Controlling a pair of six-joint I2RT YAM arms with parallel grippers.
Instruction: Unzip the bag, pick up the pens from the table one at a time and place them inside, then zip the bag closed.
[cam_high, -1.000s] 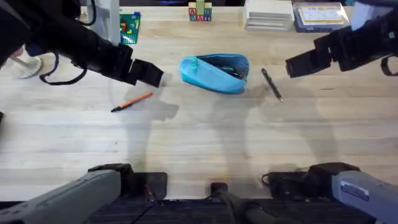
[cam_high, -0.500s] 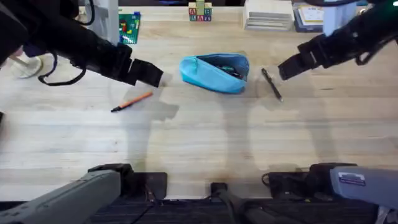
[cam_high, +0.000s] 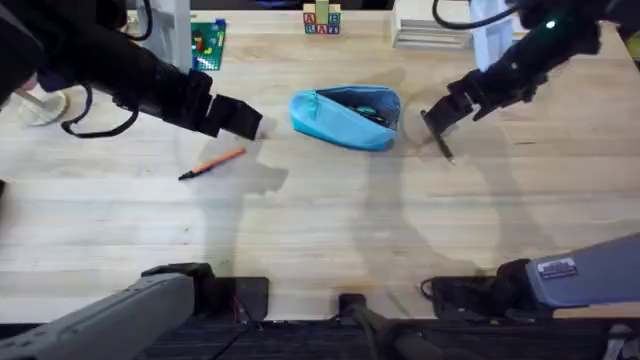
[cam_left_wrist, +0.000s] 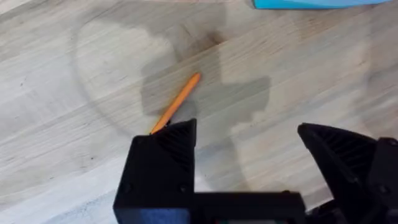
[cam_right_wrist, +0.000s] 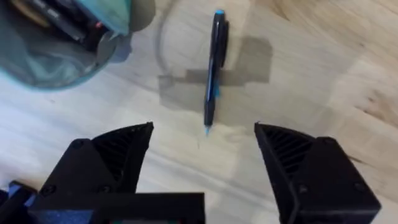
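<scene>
Step in hand: I judge this to be the approach for picking up the black pen; the bag lies unzipped, its dark lining exposed.
My right gripper: fingers spread wide, holding nothing, poised above the black pen's far half.
My left gripper: fingers spread wide, empty, above the table beside the orange pen.
Black pen position: flat on the table, just beside the bag's right end, apart from it.
Black pen long axis: in the overhead view it runs away from my bases with a slight lean toward the bag at the far end. In the right wrist view it runs almost straight out from the gap between my fingers.
Critical relation: my finger gap straddles the pen's line, so closing would pinch across the thin shaft rather than along it. I judge the alignment suitable.
Nearer arm: the right arm is directly over the black pen; the left arm is well apart from it, on the other side of the bag.
Orange pen position: flat on the table, left of the bag, lying diagonally.
Risk: the thin pen may roll if one finger lands first.
</scene>
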